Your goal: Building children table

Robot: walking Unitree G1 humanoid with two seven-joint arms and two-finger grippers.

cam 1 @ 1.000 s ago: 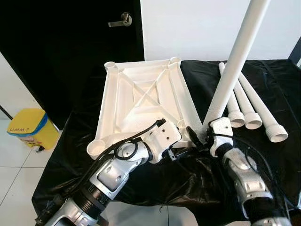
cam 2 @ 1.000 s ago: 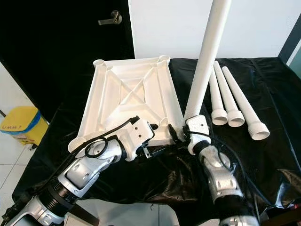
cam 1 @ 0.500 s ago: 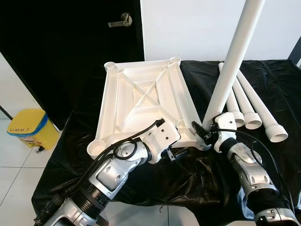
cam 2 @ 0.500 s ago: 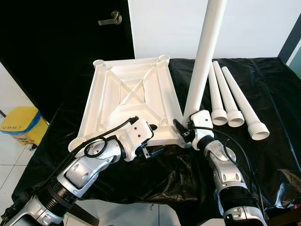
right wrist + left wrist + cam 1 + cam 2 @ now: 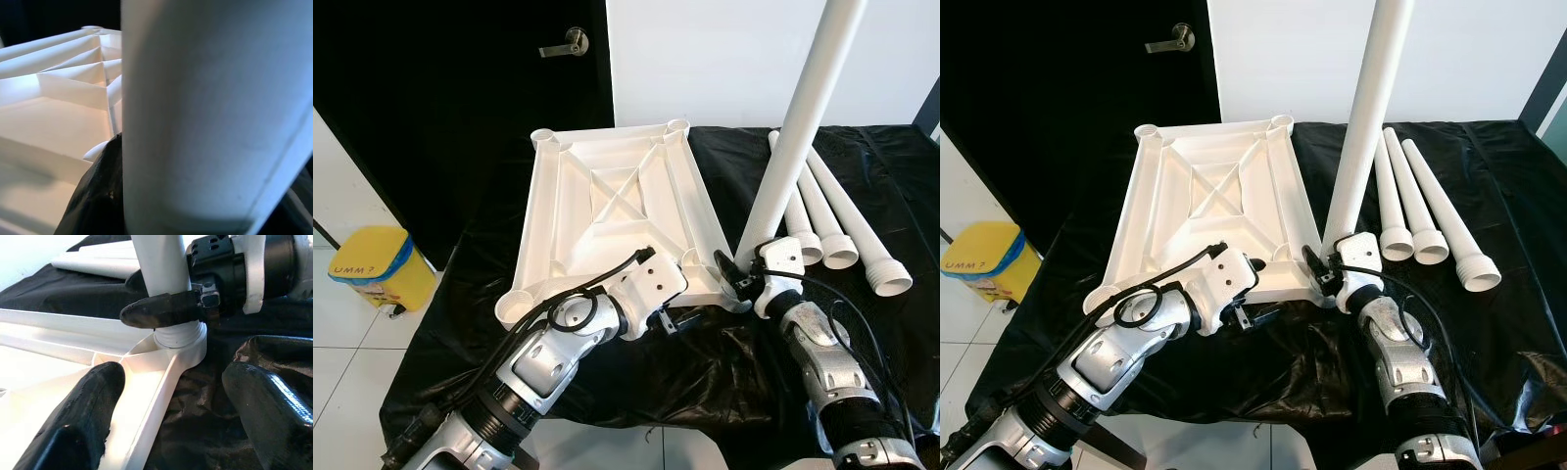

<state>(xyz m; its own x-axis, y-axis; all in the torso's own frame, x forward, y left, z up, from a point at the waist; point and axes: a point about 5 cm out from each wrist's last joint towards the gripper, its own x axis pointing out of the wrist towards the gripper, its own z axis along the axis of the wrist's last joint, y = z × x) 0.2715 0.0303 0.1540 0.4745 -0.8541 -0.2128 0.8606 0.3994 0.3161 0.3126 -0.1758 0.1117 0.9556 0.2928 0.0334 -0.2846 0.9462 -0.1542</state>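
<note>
Right claw (image 5: 736, 277) is clamped on the tall leg (image 5: 800, 122), which stands straight up in the tabletop (image 5: 607, 211) corner socket just below it. Left claw (image 5: 171, 421) waits apart beside it.

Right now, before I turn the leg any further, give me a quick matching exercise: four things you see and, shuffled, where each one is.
Things:
1. upright leg
2. three spare legs
3. left hand
4. yellow bin

Places:
A. on the floor, left of the table
B. astride the near rim of the tabletop
C. lying on the black cloth, right of the tabletop
D. seated in the near right corner socket, gripped by the right hand

Pairs: 1-D, 2-C, 3-B, 4-A
</note>
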